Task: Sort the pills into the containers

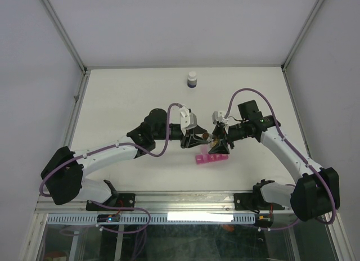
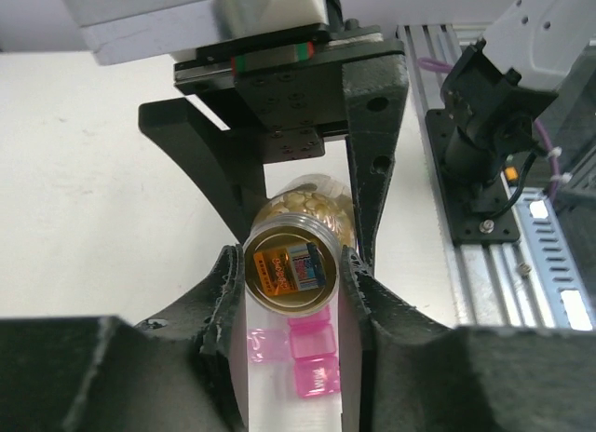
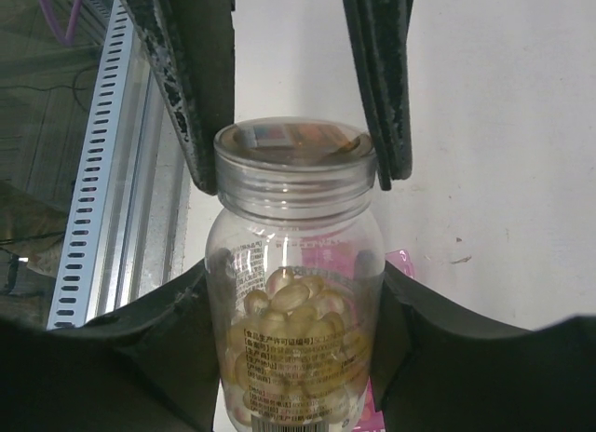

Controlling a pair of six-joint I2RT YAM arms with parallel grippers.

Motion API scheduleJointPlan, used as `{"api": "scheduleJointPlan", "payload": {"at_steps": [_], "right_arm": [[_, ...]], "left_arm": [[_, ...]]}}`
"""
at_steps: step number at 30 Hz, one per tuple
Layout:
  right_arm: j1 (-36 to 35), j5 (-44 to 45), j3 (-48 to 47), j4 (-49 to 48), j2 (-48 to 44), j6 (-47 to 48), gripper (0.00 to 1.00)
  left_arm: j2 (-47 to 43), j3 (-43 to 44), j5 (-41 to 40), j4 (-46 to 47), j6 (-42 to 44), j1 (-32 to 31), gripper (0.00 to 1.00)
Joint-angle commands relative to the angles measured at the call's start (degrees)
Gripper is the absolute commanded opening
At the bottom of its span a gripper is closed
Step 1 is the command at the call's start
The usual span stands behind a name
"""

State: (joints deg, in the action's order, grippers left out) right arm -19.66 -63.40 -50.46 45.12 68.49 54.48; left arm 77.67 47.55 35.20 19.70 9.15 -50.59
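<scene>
At the near edge ran a slotted metal rail (image 3: pixel 102 171), grey and dull, with the smooth white counter (image 1: pixel 140 92) beyond it.

On the counter lay the organiser (image 2: pixel 312 357), a short strip of glossy, see-through pink plastic made of square cells in a row with rounded corners.

Close above it a small bottle (image 3: pixel 293 236) was held lying on its side between the two claws. It was clear plastic and round-shouldered, with fine printed lettering on its wall and a ridged neck under a round lid. The lid's flat face showed an orange and blue sticker. Inside, the pills (image 3: pixel 293 306) were smooth, oval, pale yellow pieces heaped together in the lower body, none of them in the pink cells.

The right claw (image 3: pixel 296 302) cradled the bottle's body, its broad matte black fingers pressed against either side. The left claw (image 2: pixel 291 274) was pinched on the lid end. Its black pads, rough and pitted at the edges, touched the rim on both sides.

Well apart, near the far edge of the counter, stood a small dark jar (image 1: pixel 192 79) with a white cap, upright and alone.
</scene>
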Motion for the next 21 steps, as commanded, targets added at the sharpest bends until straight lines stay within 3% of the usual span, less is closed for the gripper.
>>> {"api": "scheduleJointPlan", "payload": {"at_steps": [1,7,9,14,16,17,21], "right_arm": [[-0.12,-1.72,-2.30,-1.94,-0.43,-0.69,0.00],[-0.12,-0.54,-2.45,-3.81,0.31,-3.58,0.00],[-0.12,-0.42,-2.50,-3.97,0.46,-3.88,0.00],[-0.12,-0.14,-2.44,-4.40,0.44,-4.62,0.00],[-0.12,-0.15,-2.39,-4.47,0.33,-4.68,0.00],[-0.05,-0.13,-2.45,-4.49,0.30,-4.73,0.00],[-0.03,-0.47,-2.45,-4.46,0.35,-4.82,0.00]], "left_arm": [[-1.42,2.02,-5.73,3.85,-15.06,-0.71,0.00],[-6.73,-1.25,-30.12,5.15,-42.39,-7.55,0.00],[-6.70,0.80,-33.20,-0.75,-49.37,-8.34,0.00],[-6.04,3.03,-32.29,-3.34,-50.66,-8.82,0.02],[-5.92,3.10,-31.96,-3.35,-48.83,-8.82,0.39],[-6.06,2.90,-31.80,-3.24,-47.84,-8.79,0.50],[-8.09,0.53,-33.28,-1.83,-43.30,-8.75,0.84]]}}
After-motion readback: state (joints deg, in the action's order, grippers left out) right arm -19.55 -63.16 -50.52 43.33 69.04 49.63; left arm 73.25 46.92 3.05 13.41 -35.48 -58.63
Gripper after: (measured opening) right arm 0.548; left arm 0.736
